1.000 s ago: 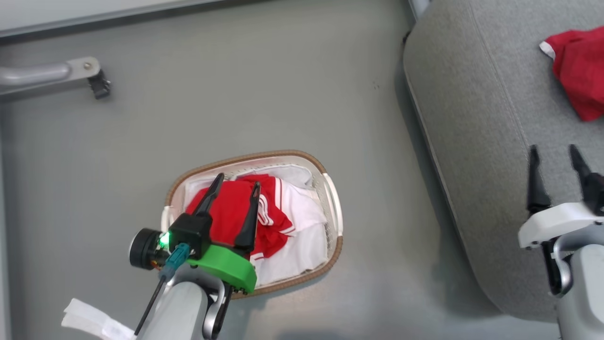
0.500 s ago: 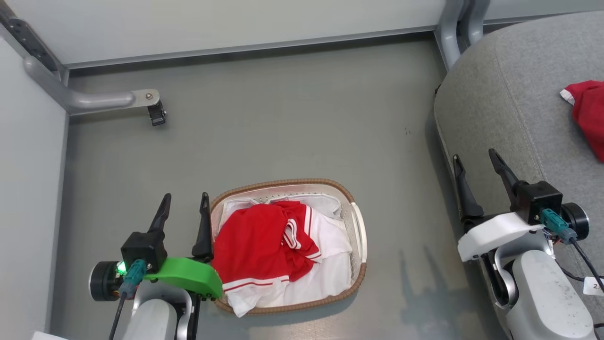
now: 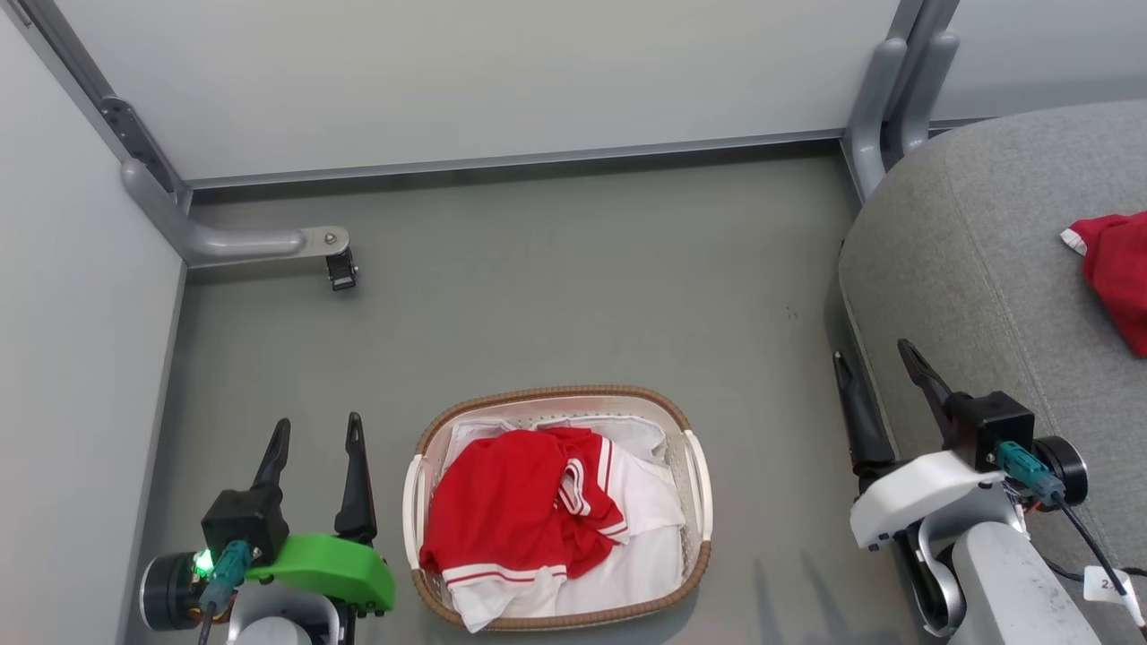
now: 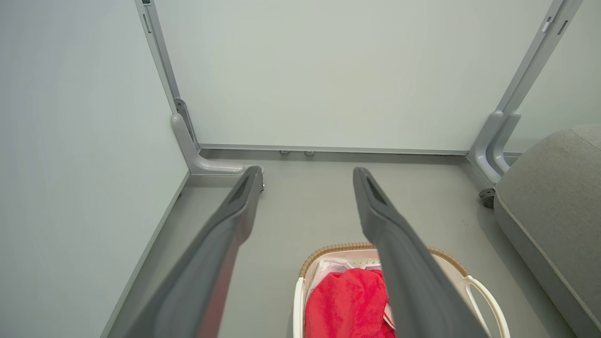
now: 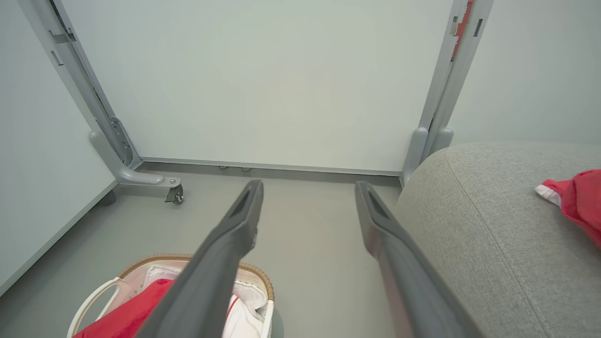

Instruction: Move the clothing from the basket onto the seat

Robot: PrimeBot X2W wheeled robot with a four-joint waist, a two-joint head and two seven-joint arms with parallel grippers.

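head view: clothing (image 3: pixel 515 515) in basket (image 3: pixel 694 573) lies right of open left claw (image 3: pixel 314 431).

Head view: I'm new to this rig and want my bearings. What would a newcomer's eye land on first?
The bright red clothing heaped in the basket, low centre on the floor, stands out first. Another red garment lies on the grey seat at the right edge. The left gripper beside the basket and the right gripper by the seat are open, empty.
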